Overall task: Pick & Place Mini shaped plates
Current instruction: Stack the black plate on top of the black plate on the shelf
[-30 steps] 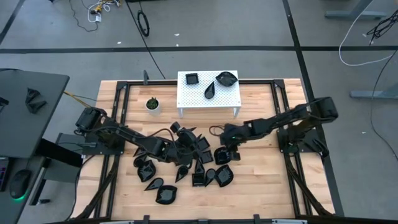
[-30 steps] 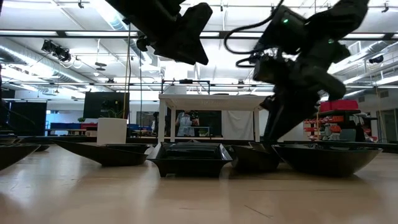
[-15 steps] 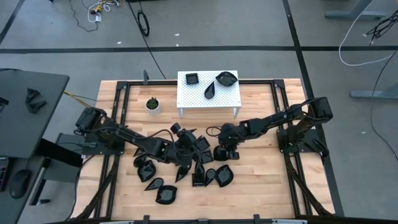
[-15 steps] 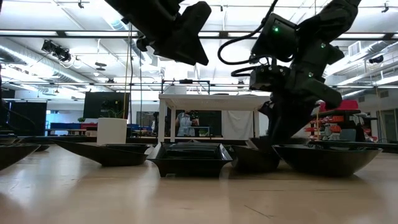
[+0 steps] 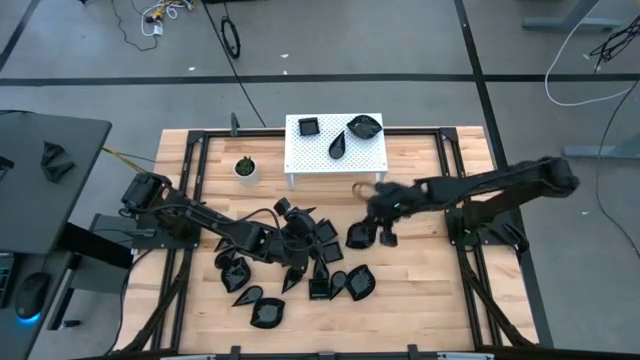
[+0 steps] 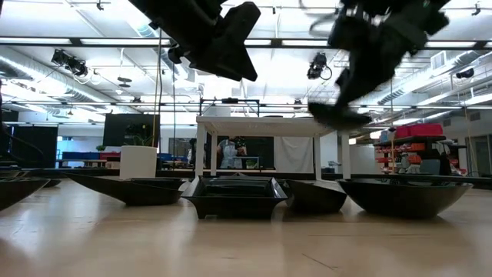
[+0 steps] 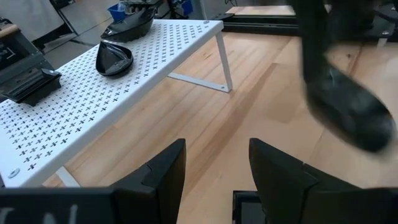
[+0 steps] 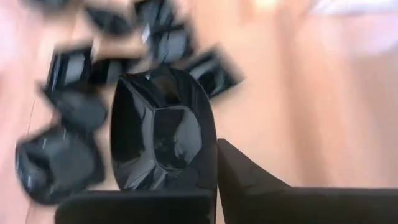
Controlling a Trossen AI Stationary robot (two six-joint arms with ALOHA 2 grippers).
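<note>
R claw (image 5: 383, 236) has lifted a plate (image 8: 163, 138), seemingly clear of pile.

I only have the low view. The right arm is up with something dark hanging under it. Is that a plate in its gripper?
Observer: Yes. The right wrist view shows a black plate clamped in the right gripper.
Operator: How full is the stand?
Observer: From above, the white stand carries three plates: one square, two leaf-like.
Operator: And the left arm?
Observer: Its wrist view shows the left gripper open and empty; from above it is over the pile of plates on the table.
</note>
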